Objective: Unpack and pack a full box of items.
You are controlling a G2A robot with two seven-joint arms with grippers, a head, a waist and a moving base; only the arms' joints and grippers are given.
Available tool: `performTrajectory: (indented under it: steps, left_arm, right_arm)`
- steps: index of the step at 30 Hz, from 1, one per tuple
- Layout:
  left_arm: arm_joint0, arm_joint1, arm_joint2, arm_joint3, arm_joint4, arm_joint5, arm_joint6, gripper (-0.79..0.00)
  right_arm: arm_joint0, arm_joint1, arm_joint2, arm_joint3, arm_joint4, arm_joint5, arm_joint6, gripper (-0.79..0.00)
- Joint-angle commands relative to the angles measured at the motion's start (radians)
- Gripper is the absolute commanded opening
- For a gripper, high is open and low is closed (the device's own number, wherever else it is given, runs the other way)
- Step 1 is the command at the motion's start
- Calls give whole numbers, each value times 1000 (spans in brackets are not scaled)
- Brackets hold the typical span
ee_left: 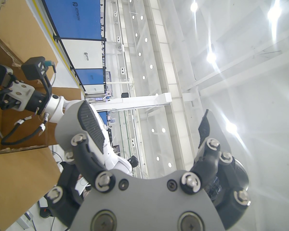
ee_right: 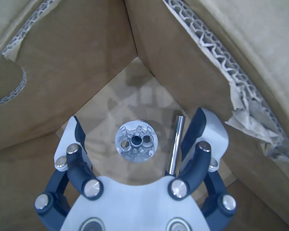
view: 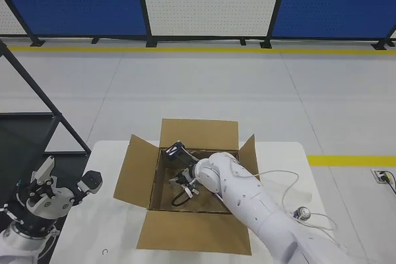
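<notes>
Right gripper (ee_right: 137, 118) — wide open, empty — inside box (view: 191, 234) over hub (ee_right: 134, 144) and rod (ee_right: 176, 140); left gripper (ee_left: 145, 108), open, empty, at box's 9 o'clock.

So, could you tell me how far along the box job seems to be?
Done: the box stands open, and one small metal part lies on the table beside it. In hand: the right gripper, open and empty, hangs inside the box over a round metal part with a steel rod beside it. To do: both pieces lie on the box floor; the left gripper is open, away from the box.
</notes>
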Motion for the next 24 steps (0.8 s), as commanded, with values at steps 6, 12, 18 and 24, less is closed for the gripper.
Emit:
performTrajectory:
  steps: [6, 12, 18, 24]
  left_arm:
    - [0, 0, 0, 0, 0, 0, 0, 0]
    - [0, 0, 0, 0, 0, 0, 0, 0]
    - [0, 0, 0, 0, 0, 0, 0, 0]
    - [0, 0, 0, 0, 0, 0, 0, 0]
  right_arm:
    - [-89, 101, 80, -284, -91, 64, 70, 0]
    - [-266, 213, 217, -689, -239, 145, 156, 0]
    - [-482, 291, 368, -1061, -374, 160, 200, 0]
    - [-627, 325, 469, -1254, -421, 127, 163, 0]
